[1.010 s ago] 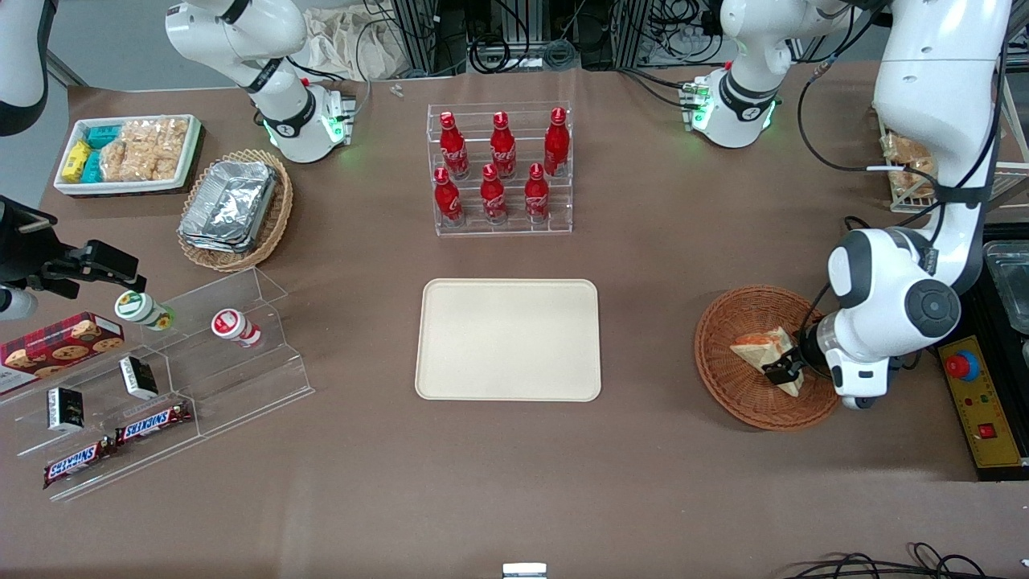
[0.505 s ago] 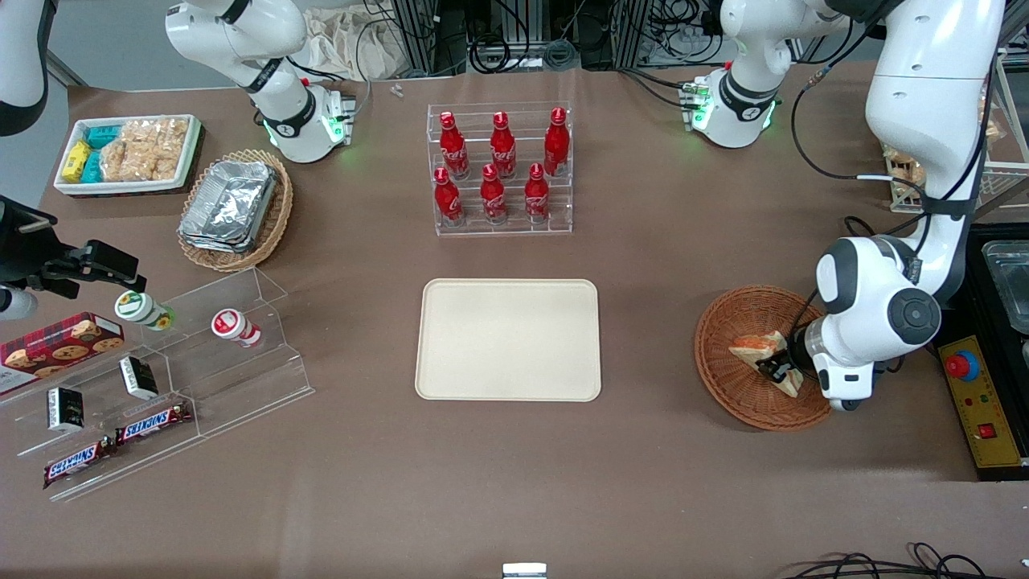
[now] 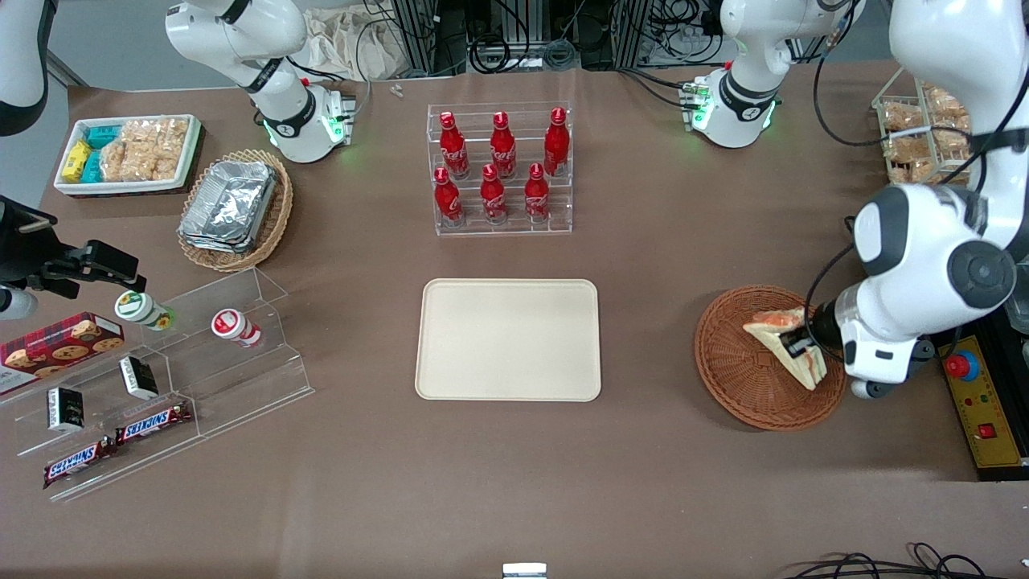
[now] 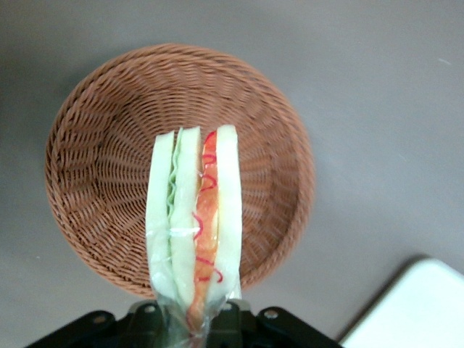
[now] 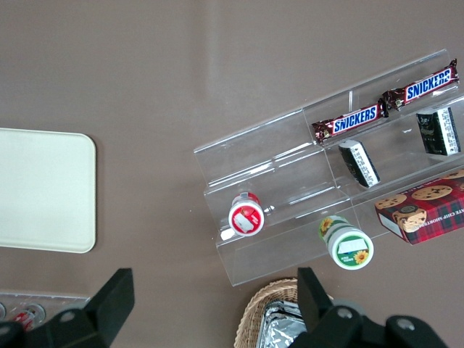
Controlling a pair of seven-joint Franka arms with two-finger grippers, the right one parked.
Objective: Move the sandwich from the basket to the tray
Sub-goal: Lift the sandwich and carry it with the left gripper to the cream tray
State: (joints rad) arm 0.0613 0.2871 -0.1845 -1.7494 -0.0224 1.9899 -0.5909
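The left arm's gripper [image 3: 797,344] is shut on the sandwich [image 3: 784,342], a wrapped wedge of pale bread with orange-red filling, and holds it lifted above the round reddish-brown wicker basket [image 3: 739,378]. In the left wrist view the sandwich [image 4: 192,225] hangs cut edge up between the fingers [image 4: 145,319] of the gripper [image 4: 190,322], with the empty basket [image 4: 101,145] below it. The cream-beige tray [image 3: 508,338] lies at the table's middle, toward the parked arm's end from the basket; its corner shows in the left wrist view [image 4: 413,304].
A clear rack of red bottles [image 3: 500,169] stands farther from the front camera than the tray. A tan basket with foil containers [image 3: 233,211], a white snack bin [image 3: 129,153] and a clear stepped shelf of snacks [image 3: 161,370] lie toward the parked arm's end. A yellow control box [image 3: 977,406] sits beside the basket.
The gripper has risen with the sandwich in it, lifting it off the basket's floor. The arm's wrist has moved up and toward its own end of the table.
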